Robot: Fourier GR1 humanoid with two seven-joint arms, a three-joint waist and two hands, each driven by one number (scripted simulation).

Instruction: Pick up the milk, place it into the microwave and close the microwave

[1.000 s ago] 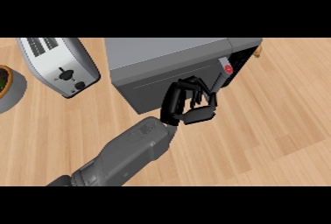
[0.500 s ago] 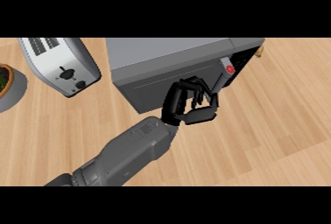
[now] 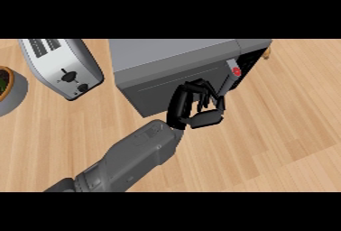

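Almost nothing has shifted over the last second: the left hand (image 3: 197,107) sits in the same spot against the lower right of the microwave door (image 3: 154,89), just past the view's centre toward 1 o'clock, and its grey forearm runs in as before from 7 o'clock. The hand is clenched, its fingers curled in toward the thumb with nothing visible between them, knuckles at or touching the door panel. The microwave (image 3: 174,53) fills the 12 o'clock part of the worktop (image 3: 279,126). At the door's right end, by the strip with the red button (image 3: 235,71), the black control panel shows toward 2 o'clock; the door looks nearly but perhaps not fully shut. The milk cannot be seen anywhere; judging by the door's position, it is probably already inside, though that is hidden. The stillness suggests the closing push is at or near its end. The right hand is out of view. A toaster (image 3: 61,67) stands at 10 o'clock, well apart.
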